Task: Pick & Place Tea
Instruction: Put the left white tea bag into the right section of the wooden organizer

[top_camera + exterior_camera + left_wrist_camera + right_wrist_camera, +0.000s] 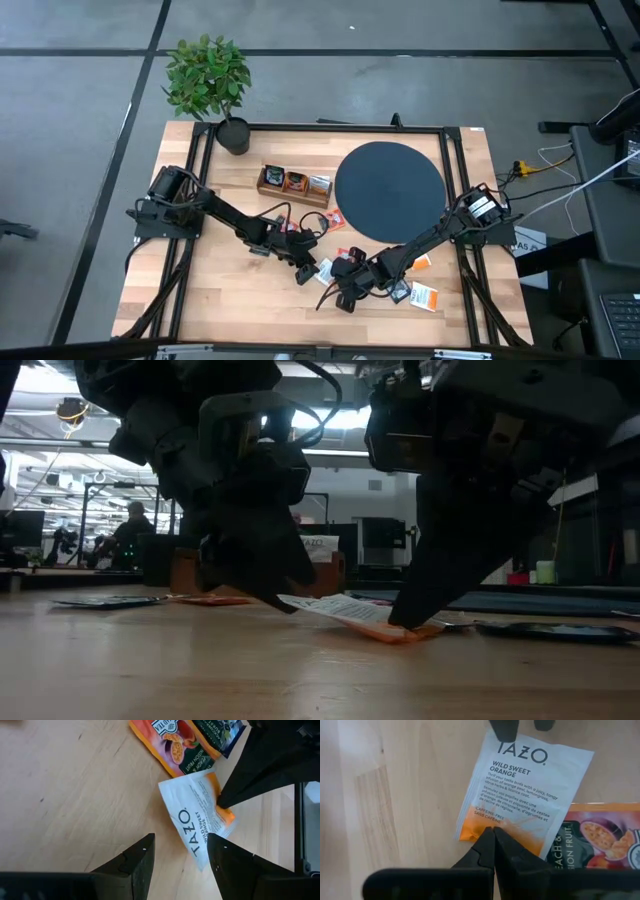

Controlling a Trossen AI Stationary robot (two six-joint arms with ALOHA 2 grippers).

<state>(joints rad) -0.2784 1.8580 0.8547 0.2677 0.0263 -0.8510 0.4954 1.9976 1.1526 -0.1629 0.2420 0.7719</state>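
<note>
A white tea sachet with an orange end (192, 815) lies on the wooden table near its front middle. In the low view the sachet (335, 608) sits tilted: orange end down, white end raised. My right gripper (494, 831) is shut, its tips on the orange end. My left gripper (180, 840) is open, and its two fingers stand on either side of the raised white end. Beside the white sachet lie a red-orange sachet (172, 745) and a dark one (220, 730). My left gripper: one finger (220, 857) overlaps the sachet's white end (200, 855), but I cannot tell whether it touches. My right gripper presses its shut fingertips (487, 842) down on the sachet's orange end (470, 831), slanting down from above. That end (400, 630) stays on the table while the white end (295, 601) stands raised.
A long wooden tray (293, 183) holding sachets stands at the far middle, next to a big black disc (390, 190). A potted plant (210, 80) stands at the far left corner. More sachets (425, 297) lie scattered to the right of the grippers.
</note>
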